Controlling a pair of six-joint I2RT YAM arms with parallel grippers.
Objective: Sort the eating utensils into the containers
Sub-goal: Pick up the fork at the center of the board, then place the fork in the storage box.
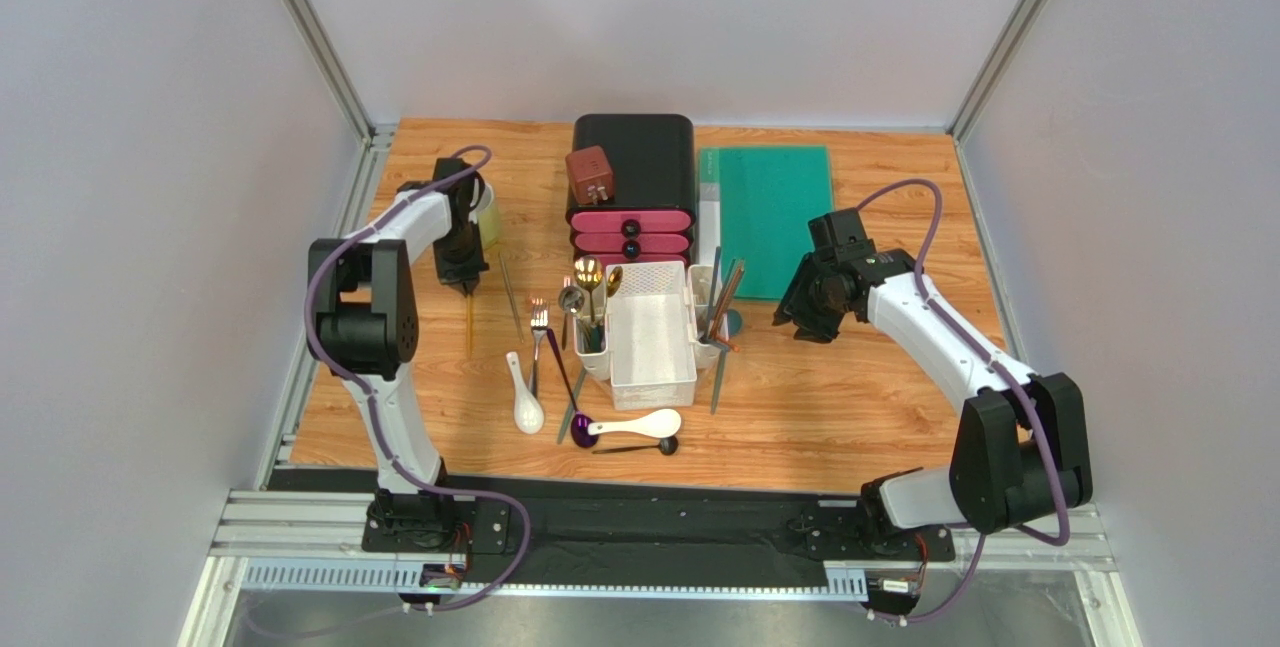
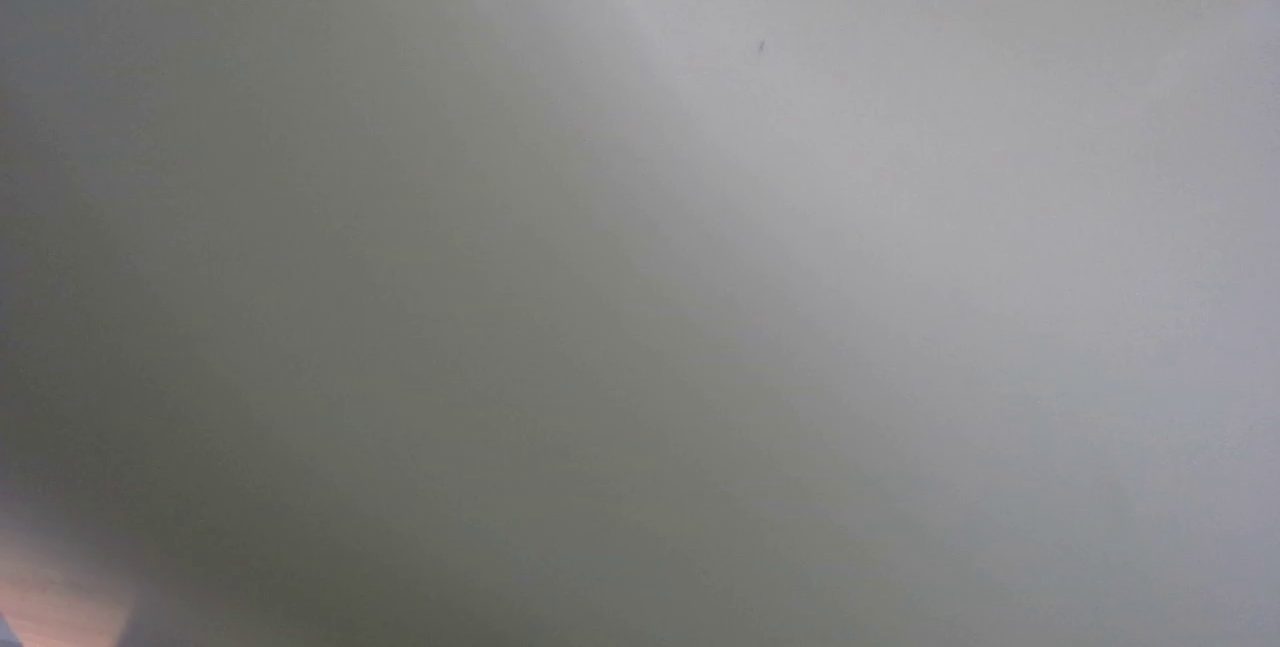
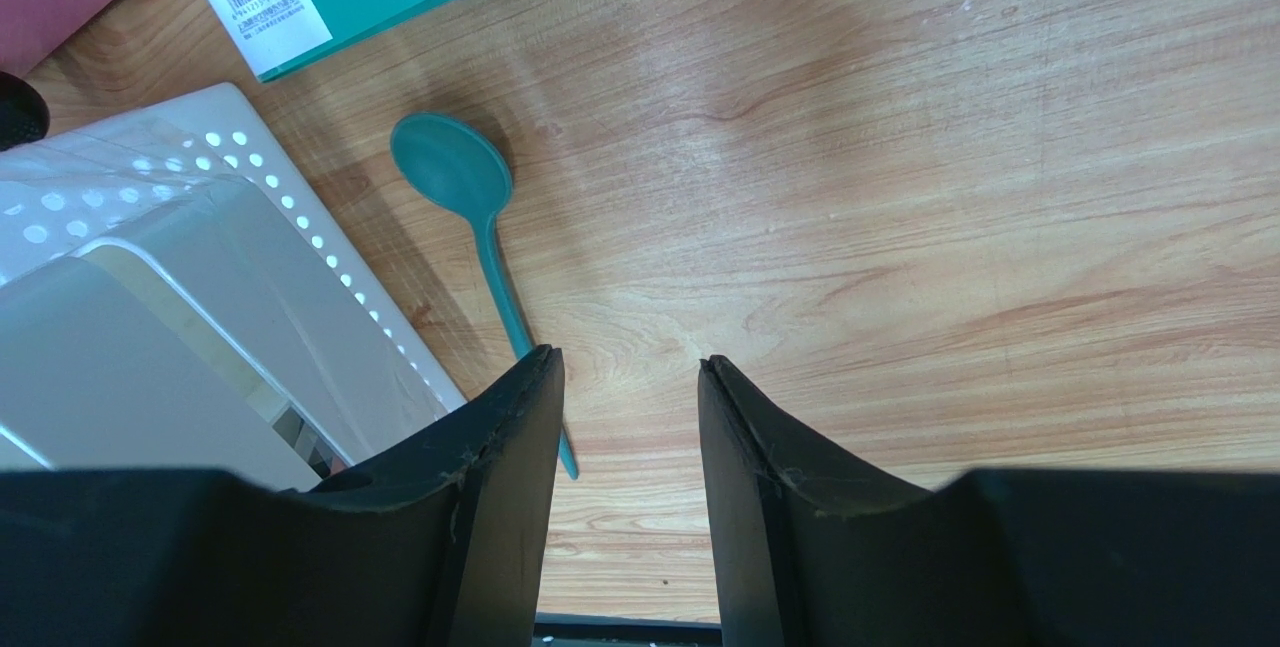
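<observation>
The white plastic caddy (image 1: 651, 329) stands mid-table; its corner shows in the right wrist view (image 3: 181, 302). Its left side bin holds gold and silver spoons (image 1: 589, 287); its right side bin holds chopsticks (image 1: 721, 299). On the table lie a silver fork (image 1: 538, 326), two white ceramic spoons (image 1: 525, 401) (image 1: 639, 424), a purple spoon (image 1: 582, 424), a black spoon (image 1: 643, 446) and a teal spoon (image 3: 466, 190). My right gripper (image 3: 628, 370) is open and empty, just right of the teal spoon's handle. My left gripper (image 1: 463, 275) points down over a thin wooden chopstick (image 1: 470, 325). The left wrist view is blank grey.
A black-and-pink drawer box (image 1: 631, 190) with a small brown box (image 1: 591, 173) on it stands behind the caddy. A teal board (image 1: 766, 212) lies at the back right. A pale yellow mug (image 1: 484, 212) is beside the left wrist. Dark chopsticks (image 1: 558, 359) lie left of the caddy.
</observation>
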